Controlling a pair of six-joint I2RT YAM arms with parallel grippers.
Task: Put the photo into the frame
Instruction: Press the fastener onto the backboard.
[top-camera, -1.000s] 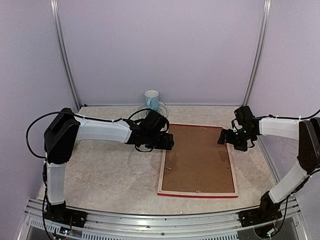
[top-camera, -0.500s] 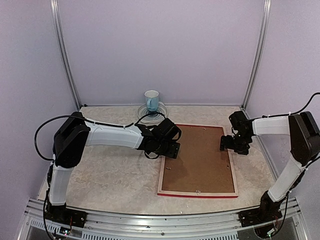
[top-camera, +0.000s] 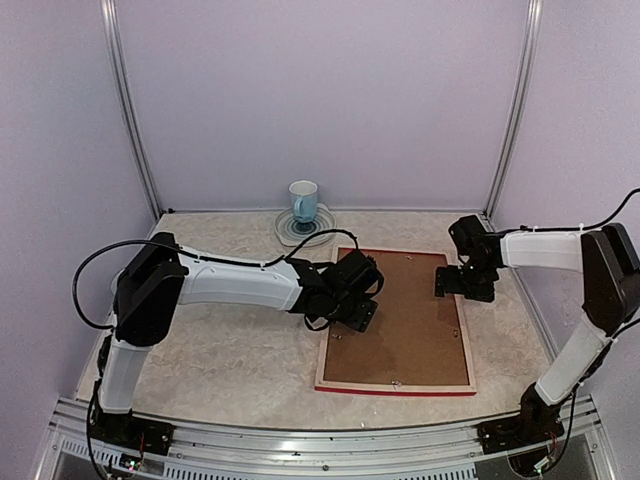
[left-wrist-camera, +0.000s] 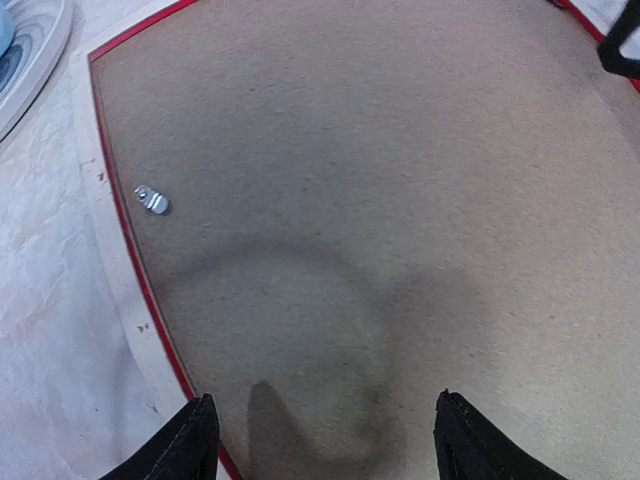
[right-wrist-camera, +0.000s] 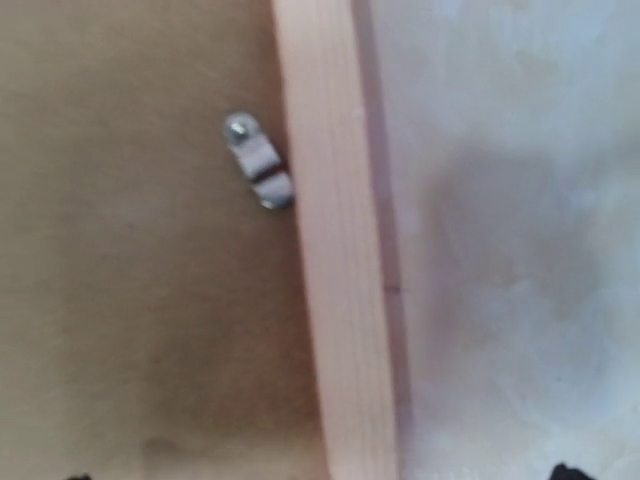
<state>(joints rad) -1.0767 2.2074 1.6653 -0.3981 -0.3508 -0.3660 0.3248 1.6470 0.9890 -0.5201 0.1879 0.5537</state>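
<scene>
Frame (top-camera: 396, 387) lies face down on the worktop (top-camera: 220, 350), backing board (top-camera: 410, 330) in; photo unseen.
My left claw (left-wrist-camera: 325, 440) has swung from the frame's far-left corner to over its backing board, released and empty; my right claw (top-camera: 462, 283), spread wide, hangs at the frame's right rail. Probably the clips (right-wrist-camera: 258, 160) come next.

Your left arm (top-camera: 240, 285) and right arm (top-camera: 545, 247) are built alike: smooth white shell links between bulky black joint housings, rising from black bases. The left end effector (top-camera: 362, 316) and right end effector (top-camera: 455, 285) are black too. A thin black cable (top-camera: 82, 285) loops off each arm.
</scene>
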